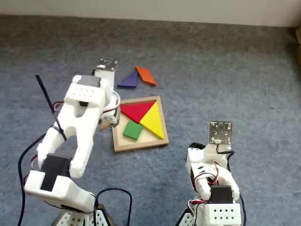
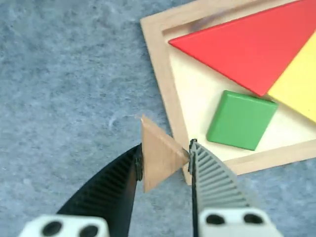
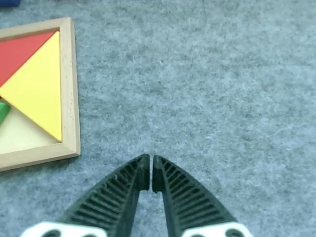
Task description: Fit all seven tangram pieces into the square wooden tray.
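The square wooden tray (image 1: 162, 123) (image 2: 158, 59) (image 3: 71, 89) lies mid-table holding a red triangle (image 1: 136, 111) (image 2: 252, 47), a yellow triangle (image 1: 153, 120) (image 3: 37, 89) and a green square (image 1: 133, 130) (image 2: 241, 120). My left gripper (image 2: 165, 160) is shut on a plain wooden triangle (image 2: 157, 158) (image 1: 104, 125), held just outside the tray's left rim. A purple triangle (image 1: 129, 81) and an orange parallelogram (image 1: 146, 76) rest on the carpet beyond the tray. My right gripper (image 3: 150, 173) is shut on nothing, over bare carpet to the right of the tray.
Grey carpet (image 1: 225, 70) covers the whole table, with open room right of the tray. The left arm's white body (image 1: 80, 122) hangs over the area left of the tray. Black cables (image 1: 44, 96) trail from it.
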`<state>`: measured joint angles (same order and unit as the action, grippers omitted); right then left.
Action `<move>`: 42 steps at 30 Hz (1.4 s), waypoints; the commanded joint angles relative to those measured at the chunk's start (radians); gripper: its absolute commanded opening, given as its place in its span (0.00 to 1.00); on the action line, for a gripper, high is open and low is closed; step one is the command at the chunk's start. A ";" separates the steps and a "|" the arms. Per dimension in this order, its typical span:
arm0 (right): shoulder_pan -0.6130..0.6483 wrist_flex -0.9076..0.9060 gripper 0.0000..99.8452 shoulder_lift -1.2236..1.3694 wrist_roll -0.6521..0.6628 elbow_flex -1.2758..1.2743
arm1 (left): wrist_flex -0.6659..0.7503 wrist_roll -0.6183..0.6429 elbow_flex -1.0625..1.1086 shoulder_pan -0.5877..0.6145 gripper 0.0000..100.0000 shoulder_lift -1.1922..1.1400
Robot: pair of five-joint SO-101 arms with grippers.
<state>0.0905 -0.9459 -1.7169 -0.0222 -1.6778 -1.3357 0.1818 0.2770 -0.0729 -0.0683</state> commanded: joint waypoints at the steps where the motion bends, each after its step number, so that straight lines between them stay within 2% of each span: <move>1: -0.013 -0.001 0.03 -0.012 -0.005 -0.114 | -0.002 0.143 -0.030 -0.090 0.10 -0.010; 5: -0.013 -0.001 0.03 -0.012 -0.005 -0.114 | 0.048 0.235 -0.065 -0.088 0.10 -0.116; 10: -0.015 -0.001 0.03 -0.012 -0.005 -0.114 | 0.032 0.252 -0.182 -0.074 0.10 -0.236; 13: -0.033 -0.001 0.03 -0.018 -0.005 -0.114 | -0.003 0.262 -0.249 -0.073 0.16 -0.283; 18: -0.033 -0.001 0.03 -0.019 -0.005 -0.114 | -0.055 0.362 -0.329 -0.073 0.29 -0.332; 20: -0.033 -0.001 0.03 -0.019 -0.005 -0.114 | -0.054 0.364 -0.341 -0.071 0.31 -0.337; 26: -0.033 -0.001 0.03 -0.019 -0.005 -0.114 | -0.064 0.364 -0.374 -0.071 0.31 -0.334; 35: -0.033 -0.001 0.03 -0.019 -0.005 -0.114 | -0.206 0.333 -0.414 -0.131 0.31 -0.334; 42: -0.033 -0.001 0.03 -0.019 -0.005 -0.114 | -0.219 0.222 -0.410 -0.214 0.14 -0.344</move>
<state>0.0690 -0.9459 -1.7169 -0.0222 -1.6778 -1.5443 0.4473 -0.0959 -0.2509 -0.4150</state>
